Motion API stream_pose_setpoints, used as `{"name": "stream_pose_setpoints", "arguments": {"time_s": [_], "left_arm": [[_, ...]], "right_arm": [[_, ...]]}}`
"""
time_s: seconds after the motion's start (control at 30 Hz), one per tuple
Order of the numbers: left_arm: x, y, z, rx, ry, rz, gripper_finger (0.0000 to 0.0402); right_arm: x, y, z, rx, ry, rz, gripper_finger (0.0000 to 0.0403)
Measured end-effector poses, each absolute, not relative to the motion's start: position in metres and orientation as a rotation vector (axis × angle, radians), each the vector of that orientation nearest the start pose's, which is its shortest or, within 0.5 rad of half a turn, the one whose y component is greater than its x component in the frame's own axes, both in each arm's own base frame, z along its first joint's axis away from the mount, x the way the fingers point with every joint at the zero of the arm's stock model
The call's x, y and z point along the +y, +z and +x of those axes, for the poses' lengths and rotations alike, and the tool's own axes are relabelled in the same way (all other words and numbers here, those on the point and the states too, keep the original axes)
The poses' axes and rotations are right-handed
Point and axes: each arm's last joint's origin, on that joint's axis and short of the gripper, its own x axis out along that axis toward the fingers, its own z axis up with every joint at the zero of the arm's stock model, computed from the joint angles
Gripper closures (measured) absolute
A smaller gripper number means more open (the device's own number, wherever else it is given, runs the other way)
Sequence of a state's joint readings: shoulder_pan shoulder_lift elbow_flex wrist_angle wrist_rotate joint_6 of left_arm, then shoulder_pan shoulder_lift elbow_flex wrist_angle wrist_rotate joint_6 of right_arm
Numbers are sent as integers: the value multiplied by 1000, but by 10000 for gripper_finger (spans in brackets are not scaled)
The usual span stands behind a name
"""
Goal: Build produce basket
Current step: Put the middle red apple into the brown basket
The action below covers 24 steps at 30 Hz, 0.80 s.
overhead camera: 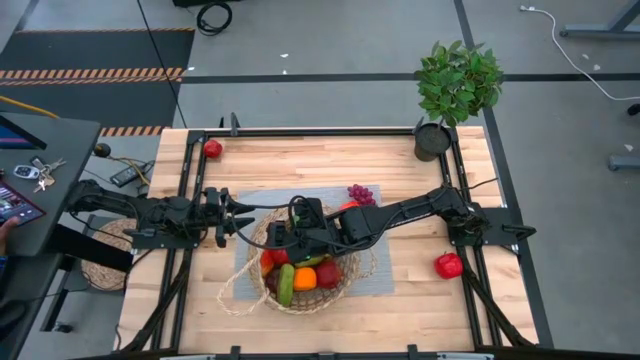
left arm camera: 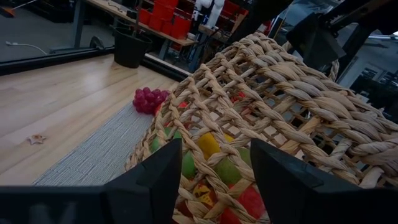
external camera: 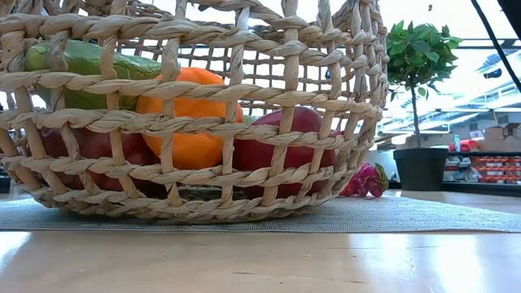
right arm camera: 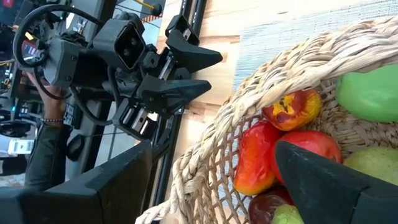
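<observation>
The tan wicker basket (overhead camera: 338,288) stands with its base flat on a grey mat (overhead camera: 372,272) at mid table, seen close in the low view (external camera: 244,98). It holds the produce (overhead camera: 300,272): red, orange, green and yellow pieces. Purple grapes (overhead camera: 361,193) lie on the mat behind it. My right gripper (overhead camera: 283,238) hangs open over the basket's left rim (right arm camera: 298,68), one finger outside and one above the fruit inside; I see no touch. My left gripper (overhead camera: 247,215) points level at the basket from the left, its fingers a little apart with nothing between them (left arm camera: 216,168).
A red fruit (overhead camera: 213,149) lies at the table's far left corner, and another red piece (overhead camera: 449,265) to the basket's right. A potted plant (overhead camera: 455,85) stands at the far right corner. A flat woven mat (overhead camera: 105,265) and a person's hand (right arm camera: 43,93) are beyond the left edge.
</observation>
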State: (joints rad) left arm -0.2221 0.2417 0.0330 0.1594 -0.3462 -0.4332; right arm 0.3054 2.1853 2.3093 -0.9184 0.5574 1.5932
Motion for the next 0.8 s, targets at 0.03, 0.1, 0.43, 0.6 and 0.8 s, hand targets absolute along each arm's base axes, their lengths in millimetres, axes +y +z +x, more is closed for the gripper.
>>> {"name": "stream_pose_setpoints", "arguments": {"time_s": [0.03,0.1,0.43,0.6,0.8], "left_arm": [[-15,170,110,20,132,-419,205],[-15,170,110,20,132,-419,207],[-15,170,110,20,133,-418,205],[-15,170,110,20,132,-419,209],[-15,170,110,20,132,-418,204]], "right_arm": [[127,343,455,355,-724,1180,58],[127,343,455,357,-723,1175,58],[127,344,456,373,-702,1114,58],[124,344,457,403,-681,1029,58],[114,344,461,512,-582,908,58]]}}
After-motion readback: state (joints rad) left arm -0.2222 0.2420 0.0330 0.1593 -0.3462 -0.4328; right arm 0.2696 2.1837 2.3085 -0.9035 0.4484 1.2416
